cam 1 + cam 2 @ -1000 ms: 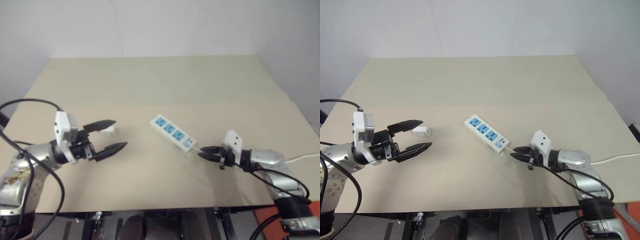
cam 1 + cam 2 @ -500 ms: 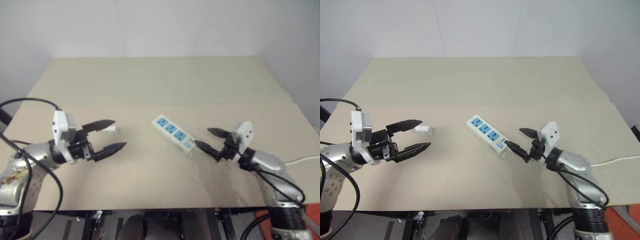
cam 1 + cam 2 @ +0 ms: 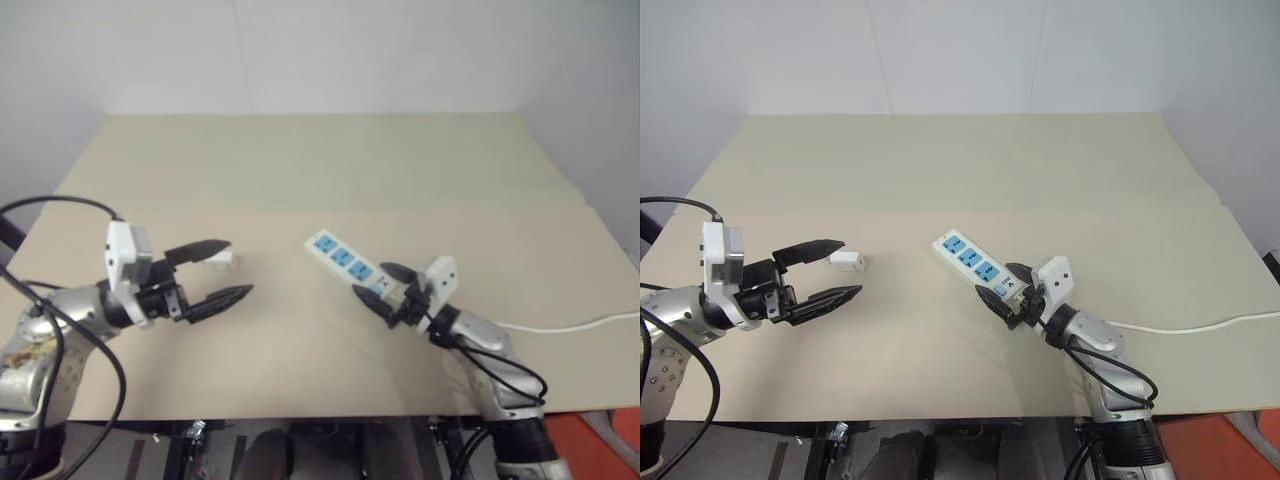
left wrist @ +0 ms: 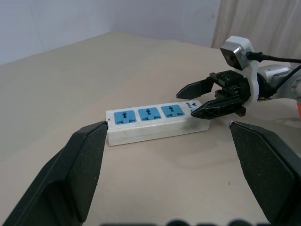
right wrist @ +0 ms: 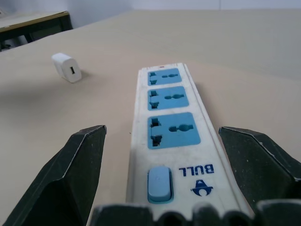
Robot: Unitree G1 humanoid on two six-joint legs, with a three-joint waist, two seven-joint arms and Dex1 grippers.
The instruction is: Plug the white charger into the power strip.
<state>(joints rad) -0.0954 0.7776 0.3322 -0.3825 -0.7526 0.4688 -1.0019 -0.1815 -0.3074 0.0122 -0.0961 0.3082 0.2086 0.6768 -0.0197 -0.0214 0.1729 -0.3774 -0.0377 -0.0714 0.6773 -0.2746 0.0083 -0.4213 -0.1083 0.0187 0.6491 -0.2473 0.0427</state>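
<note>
The power strip (image 3: 970, 262) lies flat and slanted near the table's middle, three blue sockets up, its switch end toward me. My right gripper (image 3: 1002, 283) is open, and its black fingers stand on either side of that switch end with gaps to the strip (image 5: 174, 127). The white charger (image 3: 846, 262) lies on the table to the left, also in the right wrist view (image 5: 67, 67). My left gripper (image 3: 852, 267) hovers open well above the table, empty, pointing toward the strip (image 4: 150, 121).
The strip's thin white cord (image 3: 1180, 328) trails off to the right table edge behind my right arm. The beige table (image 3: 940, 160) stretches bare toward the back wall. A seam crosses the table at mid-depth.
My right gripper has opened wide and swung left, from beside the cord to straddling the strip's switch end. The left gripper and the charger have stayed put.
</note>
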